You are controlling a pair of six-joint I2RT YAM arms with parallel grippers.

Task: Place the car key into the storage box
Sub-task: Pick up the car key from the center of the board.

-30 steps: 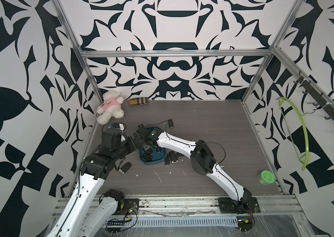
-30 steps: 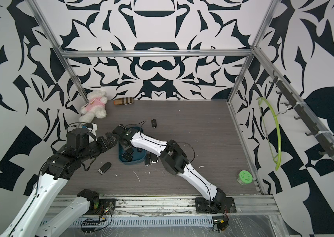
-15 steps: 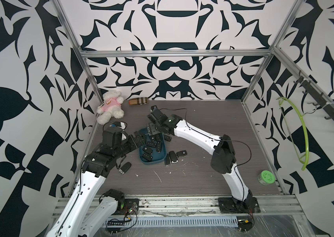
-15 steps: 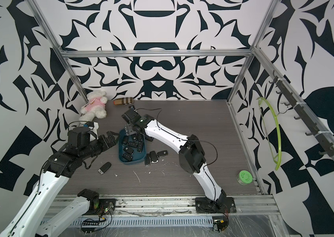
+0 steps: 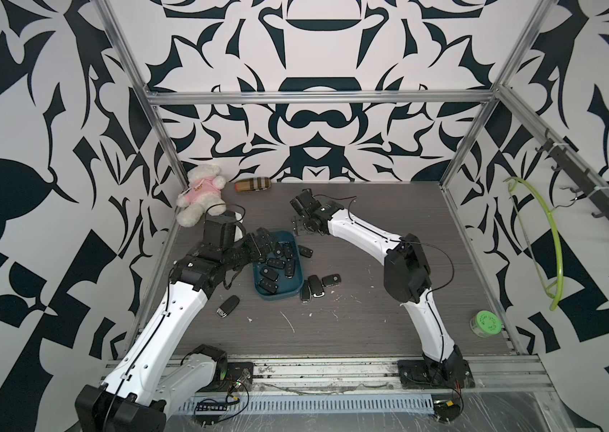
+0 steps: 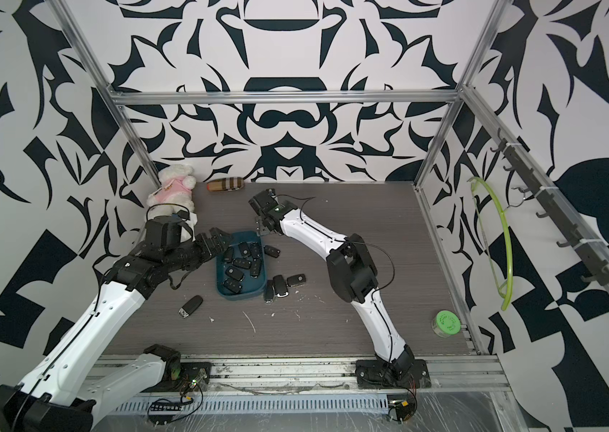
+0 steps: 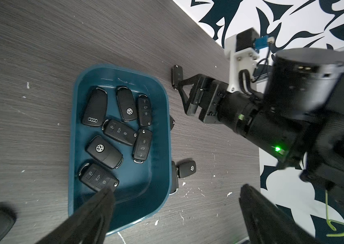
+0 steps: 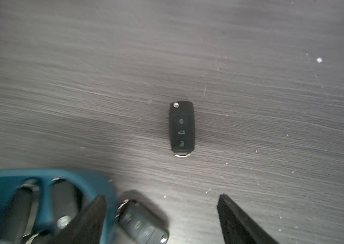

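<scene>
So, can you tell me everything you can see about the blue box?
The storage box is a shallow, dark teal plastic tray with rounded corners and low walls. It sits flat and open-topped on the grey wood-grain table. Seven black car keys lie loose inside; other keys lie outside along one long side.

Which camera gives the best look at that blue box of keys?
The left wrist view: it shows the storage box large and sharp, seven keys countable inside. Both top views show it small, partly behind the left arm; the right wrist view catches one blurred corner.
</scene>
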